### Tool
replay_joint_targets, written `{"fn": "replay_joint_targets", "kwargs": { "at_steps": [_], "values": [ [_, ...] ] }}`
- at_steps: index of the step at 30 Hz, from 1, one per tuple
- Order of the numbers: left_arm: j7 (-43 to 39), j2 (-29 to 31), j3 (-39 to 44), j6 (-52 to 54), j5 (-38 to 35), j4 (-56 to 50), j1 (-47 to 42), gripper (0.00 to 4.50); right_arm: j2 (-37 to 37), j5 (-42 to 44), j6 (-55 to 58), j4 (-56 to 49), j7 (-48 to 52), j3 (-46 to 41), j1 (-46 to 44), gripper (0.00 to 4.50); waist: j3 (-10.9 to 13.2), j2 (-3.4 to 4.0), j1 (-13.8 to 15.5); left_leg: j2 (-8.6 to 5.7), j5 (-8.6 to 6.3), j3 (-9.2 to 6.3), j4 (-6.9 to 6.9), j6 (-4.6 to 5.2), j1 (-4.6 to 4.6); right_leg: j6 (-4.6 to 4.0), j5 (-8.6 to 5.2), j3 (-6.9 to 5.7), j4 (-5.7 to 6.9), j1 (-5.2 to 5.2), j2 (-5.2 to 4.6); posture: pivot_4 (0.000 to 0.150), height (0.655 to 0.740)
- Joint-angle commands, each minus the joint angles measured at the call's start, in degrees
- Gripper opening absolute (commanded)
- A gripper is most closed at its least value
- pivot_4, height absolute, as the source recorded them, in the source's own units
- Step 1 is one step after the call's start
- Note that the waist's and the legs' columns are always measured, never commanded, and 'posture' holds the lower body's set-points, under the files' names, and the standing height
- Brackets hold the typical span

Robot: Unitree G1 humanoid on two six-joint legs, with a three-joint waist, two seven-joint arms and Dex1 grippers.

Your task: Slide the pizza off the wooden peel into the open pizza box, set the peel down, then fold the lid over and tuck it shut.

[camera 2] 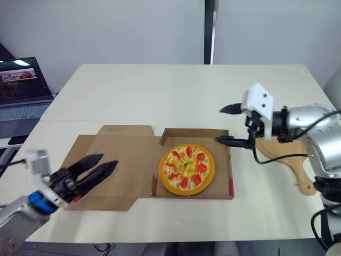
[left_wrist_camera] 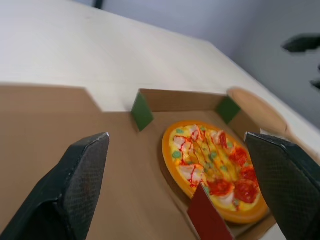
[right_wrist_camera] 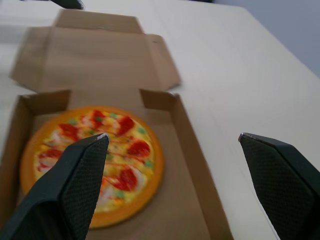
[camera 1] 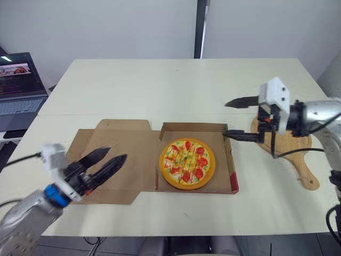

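The pizza [camera 1: 187,164] lies flat inside the tray of the open cardboard box [camera 1: 233,172]. The box's lid [camera 1: 125,140] is spread flat on the table to the tray's left. My left gripper [camera 1: 117,153] hovers open over the lid's near part, pointing toward the pizza [left_wrist_camera: 215,170]. My right gripper [camera 1: 225,118] is open above the tray's far right corner, holding nothing. The wooden peel [camera 1: 292,145] lies on the table to the right of the box, partly behind my right wrist. In the right wrist view the pizza [right_wrist_camera: 92,160] sits below my open fingers [right_wrist_camera: 75,185].
A laptop [camera 1: 18,85] stands on a separate surface off the table's left side. Pale tabletop [camera 1: 176,85] stretches behind the box. A dark vertical post [camera 1: 200,29] rises behind the far edge.
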Motion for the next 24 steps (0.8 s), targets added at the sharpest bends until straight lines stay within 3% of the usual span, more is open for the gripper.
{"fn": "replay_joint_targets", "kwargs": {
  "at_steps": [1, 5, 11, 24],
  "values": [
    [9.89, -3.58, 5.66, -0.2, -16.07, 1.65, 6.35, 4.5, 2.14, 0.26, -1.57, 0.07, 2.61, 2.8, -2.94, 4.47, 0.0, -0.01, 0.29, 0.01, 0.0, 0.02, 0.0, 0.0, 0.0, -0.01, 0.01, 0.01, -0.01, 0.0, 0.0, 0.15, 0.74],
    [17.06, -6.14, 6.68, -0.32, -30.31, 3.76, 15.85, 4.5, 3.64, -0.35, -2.28, 1.3, 3.41, 4.21, -3.75, 4.47, 0.0, -0.02, 1.04, 0.04, -0.01, 0.04, 0.02, 0.0, 0.0, -0.04, 0.02, 0.03, 0.0, -0.02, 0.0, 0.15, 0.74],
    [23.35, -7.73, 4.95, -0.67, -36.61, 8.51, 23.94, 4.5, 4.33, -0.88, -2.94, 2.12, 4.4, 5.01, -4.11, 4.47, -0.01, -0.03, 1.24, 0.07, -0.03, 0.1, 0.01, 0.03, 0.01, -0.08, 0.0, 0.02, -0.01, -0.02, 0.15, 0.15, 0.74],
    [31.51, -15.21, -2.12, -6.82, -38.1, 9.64, 18.6, 4.5, 4.94, -0.58, -1.96, 1.17, 4.6, 5.24, -5.12, 4.47, -0.04, -0.01, 1.34, 0.06, -0.03, 0.15, 0.0, -0.01, 0.03, -0.17, 0.0, 0.04, -0.01, -0.02, 0.31, 0.15, 0.74]
  ]
}}
